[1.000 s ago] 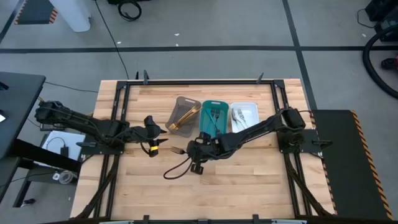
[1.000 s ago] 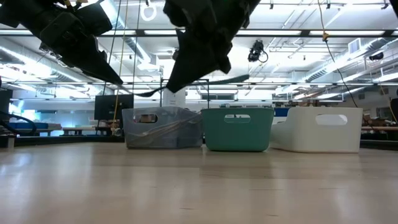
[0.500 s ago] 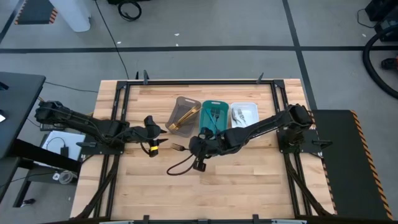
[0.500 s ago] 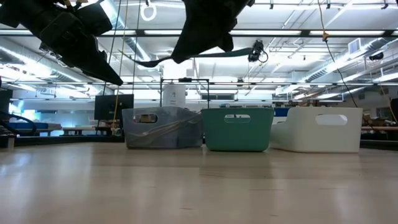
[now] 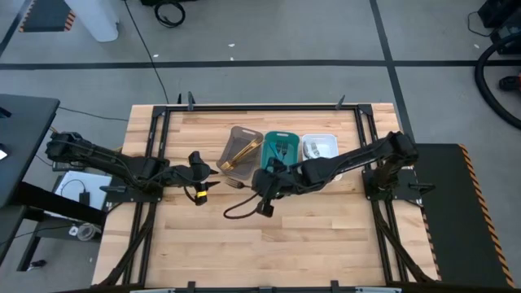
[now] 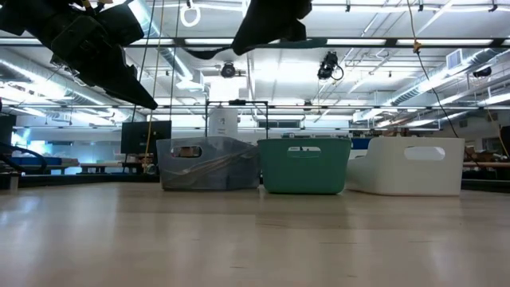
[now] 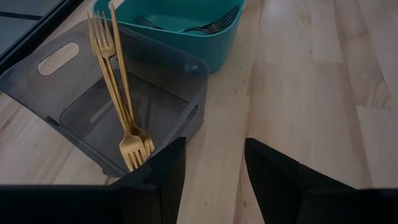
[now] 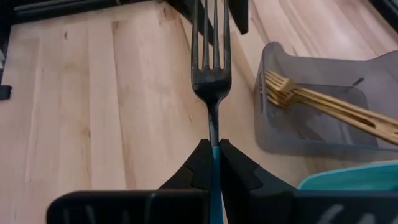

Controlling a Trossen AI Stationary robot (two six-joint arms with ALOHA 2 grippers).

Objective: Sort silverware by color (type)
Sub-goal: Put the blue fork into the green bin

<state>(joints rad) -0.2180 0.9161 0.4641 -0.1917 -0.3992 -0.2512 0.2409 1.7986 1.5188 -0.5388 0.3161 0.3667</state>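
My right gripper (image 5: 257, 185) hovers above the table just near of the grey-brown tray (image 5: 242, 150), shut on a dark fork with a blue handle (image 8: 211, 68); the tines point toward the table's left. In the low view the fork (image 6: 209, 53) shows level, high above the table. The grey-brown tray (image 7: 134, 93) holds gold forks (image 7: 118, 81) that lean on its wall. Dark forks (image 7: 208, 26) lie in the teal tray (image 5: 281, 150), and silver pieces (image 5: 313, 150) in the white tray (image 5: 323, 147). My left gripper (image 7: 211, 180) waits open at the left, facing the grey-brown tray. My right gripper pinches the fork between its two fingers at the upper end of the blue handle (image 8: 213, 155), just behind the dark neck. The fingers slant down to the fork from the table's right. The fork is lifted clear and juts out level past the fingertips, tines foremost.
The three trays stand side by side at the table's far middle. A black cable loop (image 5: 238, 208) hangs from my right wrist over the table's middle. Bare wood (image 5: 269, 252) stretches across the near half. My left arm (image 5: 122, 167) lies along the left side.
My right gripper has risen and moved toward the far edge, closer to the trays, still shut on the fork. The fork has gone from slanting to level and now sits higher above the table. My left arm has kept still.
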